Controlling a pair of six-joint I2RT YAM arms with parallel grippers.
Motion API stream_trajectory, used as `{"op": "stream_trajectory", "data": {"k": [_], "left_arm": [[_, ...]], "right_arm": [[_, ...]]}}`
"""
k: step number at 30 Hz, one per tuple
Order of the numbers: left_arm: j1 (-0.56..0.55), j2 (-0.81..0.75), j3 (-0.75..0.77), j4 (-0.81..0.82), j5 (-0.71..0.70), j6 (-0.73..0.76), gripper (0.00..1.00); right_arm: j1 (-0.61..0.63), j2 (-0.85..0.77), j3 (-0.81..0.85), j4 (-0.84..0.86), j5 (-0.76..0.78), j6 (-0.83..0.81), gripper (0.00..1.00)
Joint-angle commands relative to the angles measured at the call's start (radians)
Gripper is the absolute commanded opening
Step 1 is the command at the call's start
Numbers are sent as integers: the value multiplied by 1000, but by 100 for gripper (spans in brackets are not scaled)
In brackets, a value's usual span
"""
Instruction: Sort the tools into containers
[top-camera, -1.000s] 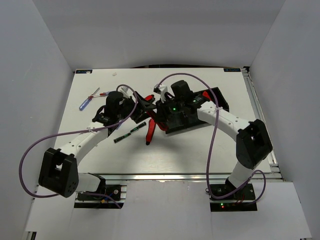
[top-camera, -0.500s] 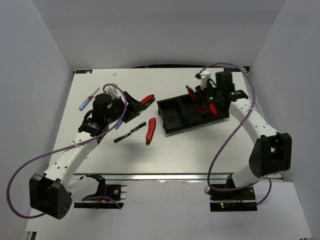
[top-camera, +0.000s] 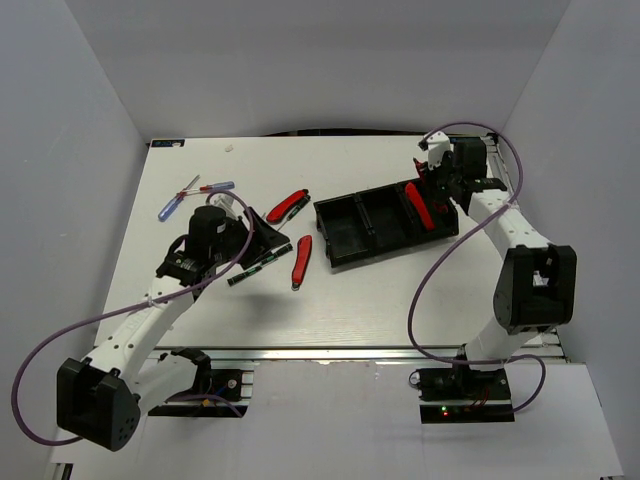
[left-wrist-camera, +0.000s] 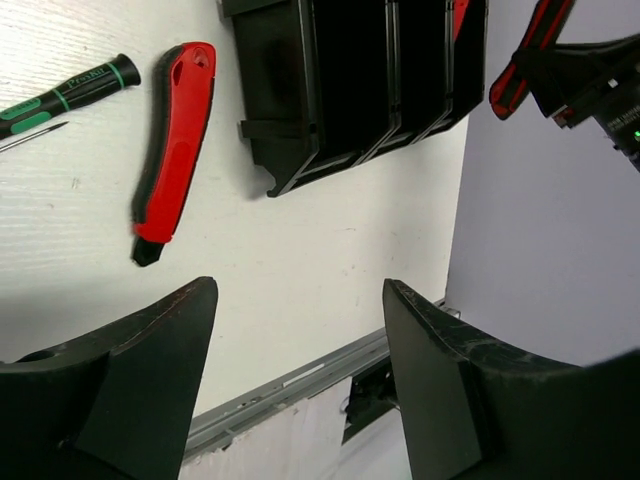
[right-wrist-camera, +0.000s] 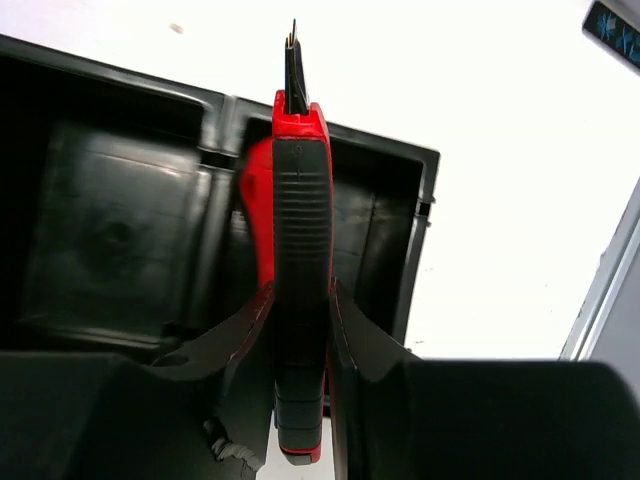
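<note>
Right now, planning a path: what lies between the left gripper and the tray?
A red knife on the table, clearest in the left wrist view.

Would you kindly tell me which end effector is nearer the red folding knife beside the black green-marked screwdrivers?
Left. The left end effector hovers open beside that red folding knife; the right end effector is at the black divided tray's far end, gripping a second red knife.

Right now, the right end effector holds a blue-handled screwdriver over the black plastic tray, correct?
No. The right end effector holds a red-and-black folding knife, not a screwdriver, over the black three-compartment plastic tray; the right wrist view shows it.
</note>
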Motion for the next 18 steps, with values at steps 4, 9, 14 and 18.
{"op": "stream_trajectory", "data": {"k": [4, 9, 14, 18], "left_arm": [[3, -24, -13, -44, -15, 37, 74], [3, 11, -12, -68, -12, 54, 72], [-16, 87, 10, -96, -30, 91, 72], [-62, 176, 51, -114, -59, 115, 69]], "right_arm": [[-28, 128, 55, 73, 99, -3, 10], [-32, 158, 62, 50, 71, -29, 47], [-41, 91, 70, 25, -9, -32, 76], [-46, 27, 105, -108, -305, -203, 88]]}}
